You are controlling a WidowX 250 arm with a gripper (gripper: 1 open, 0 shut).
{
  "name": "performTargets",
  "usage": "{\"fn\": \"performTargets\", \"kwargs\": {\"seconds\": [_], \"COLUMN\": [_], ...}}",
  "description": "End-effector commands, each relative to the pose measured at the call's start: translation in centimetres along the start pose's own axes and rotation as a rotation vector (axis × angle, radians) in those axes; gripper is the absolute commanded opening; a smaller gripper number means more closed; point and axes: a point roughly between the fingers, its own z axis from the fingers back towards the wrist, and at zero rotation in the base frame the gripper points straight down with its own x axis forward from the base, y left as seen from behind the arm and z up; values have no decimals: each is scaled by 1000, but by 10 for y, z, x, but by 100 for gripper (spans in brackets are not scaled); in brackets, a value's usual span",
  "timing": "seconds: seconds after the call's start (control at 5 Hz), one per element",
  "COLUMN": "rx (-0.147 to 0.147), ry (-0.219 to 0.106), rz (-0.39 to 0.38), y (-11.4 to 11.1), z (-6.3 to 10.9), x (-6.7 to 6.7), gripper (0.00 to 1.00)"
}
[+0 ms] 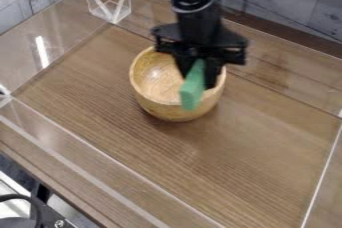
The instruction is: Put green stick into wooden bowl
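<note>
One green stick [195, 85] hangs upright, long axis roughly vertical, directly below our fingers [202, 65] closed on it, over the wooden bowl [170, 81], so we need only lower and release.

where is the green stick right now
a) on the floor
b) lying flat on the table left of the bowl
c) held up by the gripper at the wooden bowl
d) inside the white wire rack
c: the green stick hangs from the gripper, in front of the wooden bowl's opening in this view.
</note>
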Motion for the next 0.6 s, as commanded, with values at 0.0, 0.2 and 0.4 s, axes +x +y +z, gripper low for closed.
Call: {"fn": "performTargets", "kwargs": {"seconds": [0.0, 0.2, 0.4], "rx": [-2, -18, -31], "ry": [-59, -64, -70], "rz": [-9, -16, -11], "y": [13, -9, -36], "z": [16, 12, 4], "x": [3, 7, 13], "gripper": [0, 0, 0]}}
